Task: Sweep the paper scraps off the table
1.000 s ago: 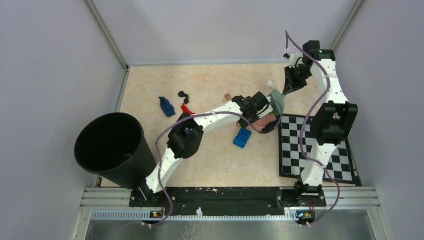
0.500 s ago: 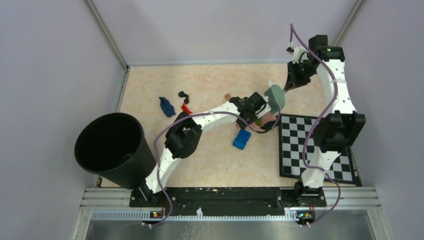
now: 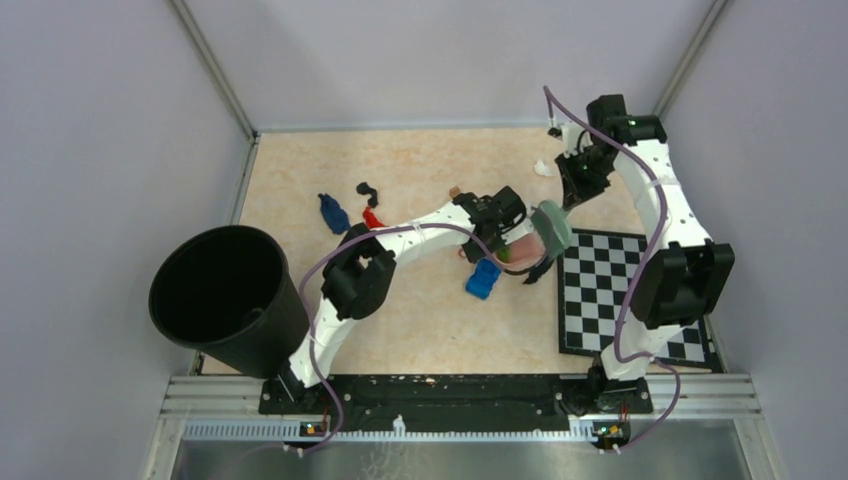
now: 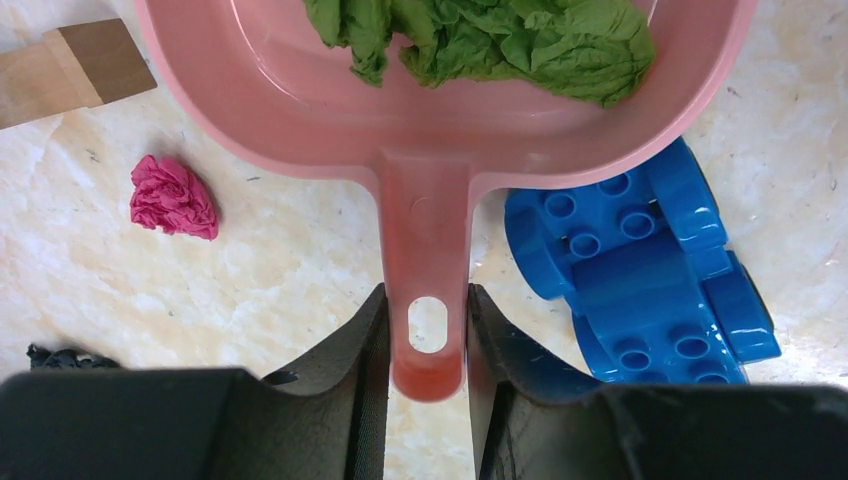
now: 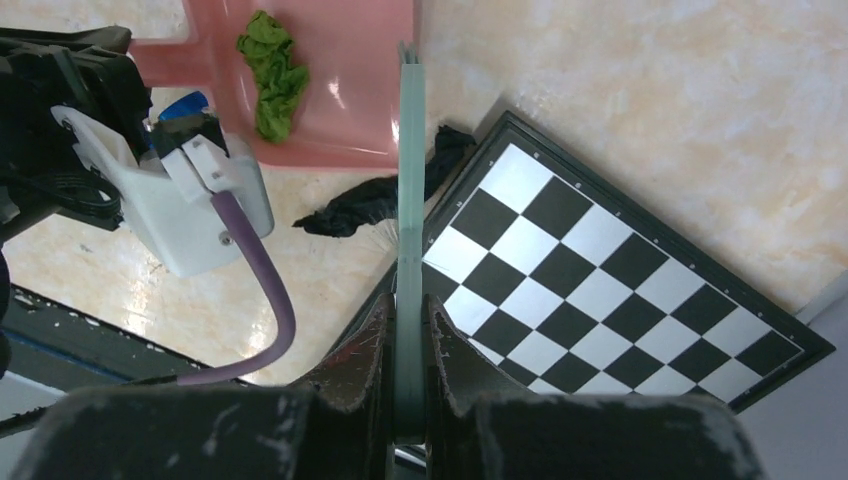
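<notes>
- Nearest the arm bases, a black bin (image 3: 225,295) stood at the left near corner of the table (image 3: 420,330). A chequered board (image 3: 620,300) lay on the right near side.
- A blue toy (image 3: 484,278) lay mid-table, just right of the dustpan handle in the left wrist view and close against the pan's rim.
- The left gripper (image 4: 425,300) was clamped on the handle of the pink dustpan (image 4: 300,90), one finger on each side. The pan lay beyond the fingertips, by the board's far left corner.
- A crumpled green scrap (image 4: 500,40) sat inside the pan, in the half nearer the left gripper (the only scrap visible in it).
- A magenta scrap (image 4: 173,197) lay on the table left of the handle, outside the pan and near its rim. A brown scrap (image 4: 70,70) lay farther off, beside the pan's left wall.
- The right gripper (image 5: 408,310) was closed tight on the flat handle of a grey-green brush (image 5: 410,150), which reached to the pan's open mouth.
- A black scrap (image 5: 365,205) lay against the bristles, on the table between pan and board edge, beyond the right fingertips.
- Farther left, well apart from both grippers, a red scrap (image 3: 373,217), a dark blue scrap (image 3: 333,213) and a second black scrap (image 3: 368,189) lay near each other.
- A white scrap (image 3: 543,168) lay toward the far edge, just beside the right wrist.
</notes>
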Motion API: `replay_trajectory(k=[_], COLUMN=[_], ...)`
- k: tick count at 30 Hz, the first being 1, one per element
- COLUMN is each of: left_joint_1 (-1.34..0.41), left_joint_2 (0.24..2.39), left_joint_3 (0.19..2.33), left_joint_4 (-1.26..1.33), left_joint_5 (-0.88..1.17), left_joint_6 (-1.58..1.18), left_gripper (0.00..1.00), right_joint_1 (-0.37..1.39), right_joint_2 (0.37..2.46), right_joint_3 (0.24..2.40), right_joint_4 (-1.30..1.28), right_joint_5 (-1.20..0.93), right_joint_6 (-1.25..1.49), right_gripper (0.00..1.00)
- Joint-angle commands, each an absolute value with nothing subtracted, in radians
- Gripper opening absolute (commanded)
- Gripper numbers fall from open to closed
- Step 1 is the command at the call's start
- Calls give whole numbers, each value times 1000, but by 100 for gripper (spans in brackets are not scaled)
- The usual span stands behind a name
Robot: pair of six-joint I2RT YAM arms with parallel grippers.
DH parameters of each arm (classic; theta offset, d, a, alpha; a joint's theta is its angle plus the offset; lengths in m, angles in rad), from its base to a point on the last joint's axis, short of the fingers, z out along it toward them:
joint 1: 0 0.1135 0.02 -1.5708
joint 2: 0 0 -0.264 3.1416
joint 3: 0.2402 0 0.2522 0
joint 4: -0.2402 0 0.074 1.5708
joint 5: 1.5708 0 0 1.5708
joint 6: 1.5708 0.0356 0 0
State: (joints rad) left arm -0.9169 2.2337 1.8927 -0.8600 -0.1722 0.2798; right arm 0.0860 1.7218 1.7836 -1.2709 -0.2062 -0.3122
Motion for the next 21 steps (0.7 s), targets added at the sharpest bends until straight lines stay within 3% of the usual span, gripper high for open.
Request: replay_trajectory(k=[1,11,21], left_joint_1=[-917,-916,-837], left_joint_2=[2181,2164,2044], left_joint_3=[1892,1852,1780], left_joint_4=[-910,-916,-895], left_joint_5=[-162,-162,-131], left_joint_6=[316,327,394], left_gripper=[0,0,0], right_joint_1=[117,143,147], right_joint_2=[1687,1689,1741], right_joint_3=[1730,1637,1684], right_joint_4=[-1192,-1083,-980], right_joint_5=[-178,-181,-195], right_joint_6=[-283,-228,-207], right_gripper=[0,0,0])
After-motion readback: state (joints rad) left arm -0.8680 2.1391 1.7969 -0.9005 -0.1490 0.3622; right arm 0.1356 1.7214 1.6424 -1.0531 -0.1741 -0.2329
